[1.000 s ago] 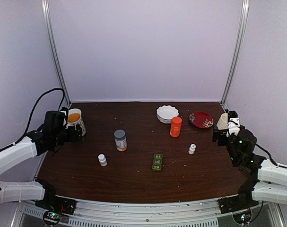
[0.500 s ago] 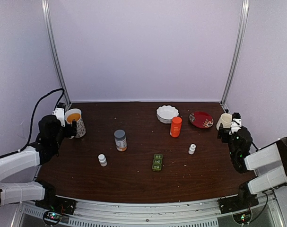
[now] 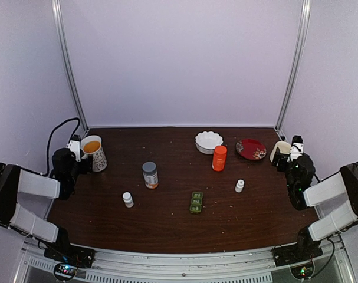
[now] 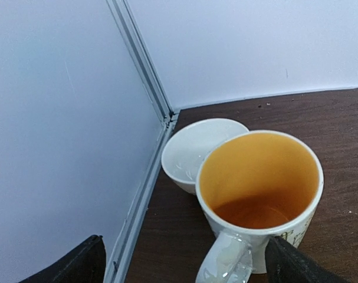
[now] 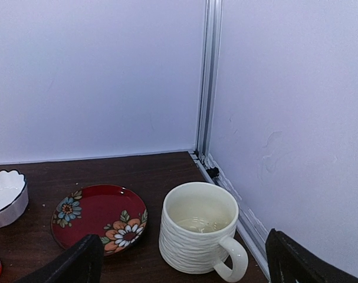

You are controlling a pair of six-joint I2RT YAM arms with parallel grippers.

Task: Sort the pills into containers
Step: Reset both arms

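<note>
The containers, the cells of a small dark-green pill box [image 3: 196,201], lie low on the table right of centre, far from both arms. The pills are too small to make out in any view. My left gripper [image 3: 86,161] is open at the far left, facing a mug with an orange inside [image 4: 258,188]; the mug's handle shows between the wide-apart fingers [image 4: 78,265], ungripped. At the far right my right gripper [image 3: 283,158] is open too, pointing at a cream ribbed mug [image 5: 199,227] with nothing between its fingers [image 5: 285,262].
An orange bottle [image 3: 219,158], a grey-capped bottle [image 3: 150,175] and two small white bottles [image 3: 128,199] [image 3: 240,186] stand mid-table. A scalloped white bowl [image 3: 209,141] and a red flowered plate [image 3: 250,148] sit at the back. A white bowl [image 4: 193,154] hides behind the left mug.
Both arms have folded back toward the table's outer sides. The left gripper drew leftward beside the orange-lined mug; the right gripper swung back toward the cream mug. Both stayed open.
</note>
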